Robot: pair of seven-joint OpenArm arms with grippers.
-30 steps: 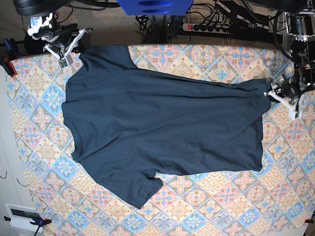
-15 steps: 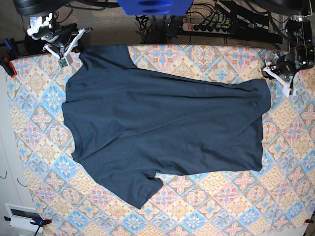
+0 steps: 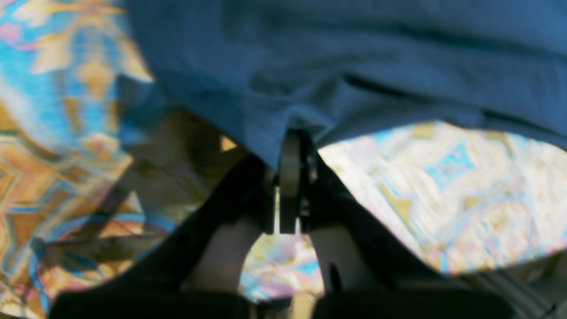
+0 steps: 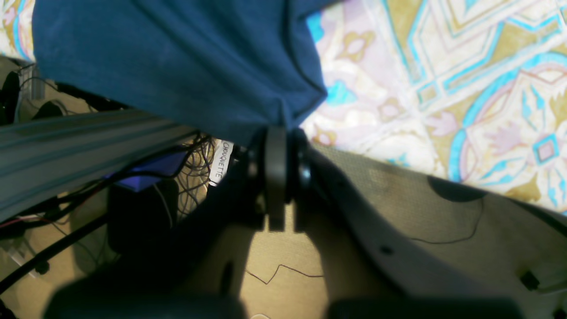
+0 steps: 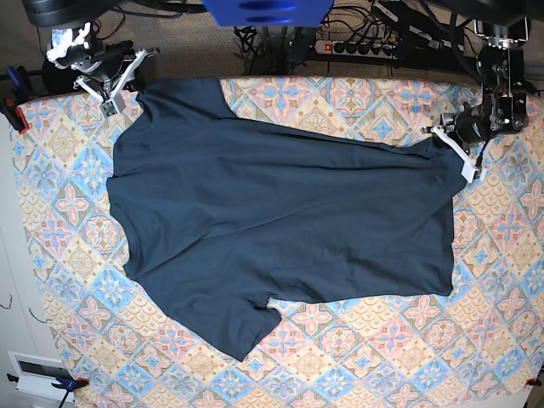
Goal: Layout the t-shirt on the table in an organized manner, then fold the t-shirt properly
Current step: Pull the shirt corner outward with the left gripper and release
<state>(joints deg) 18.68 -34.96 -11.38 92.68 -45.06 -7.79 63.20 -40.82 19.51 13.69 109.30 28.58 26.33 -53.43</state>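
Covering floral table (image 5: pixel 357 357): navy t-shirt (image 5: pixel 280 221)

**Clutter beyond the far edge**

A power strip (image 5: pixel 365 47) and tangled dark cables (image 5: pixel 255 38) lie on the floor past the far side. A white box (image 5: pixel 38 374) sits at the near left corner.
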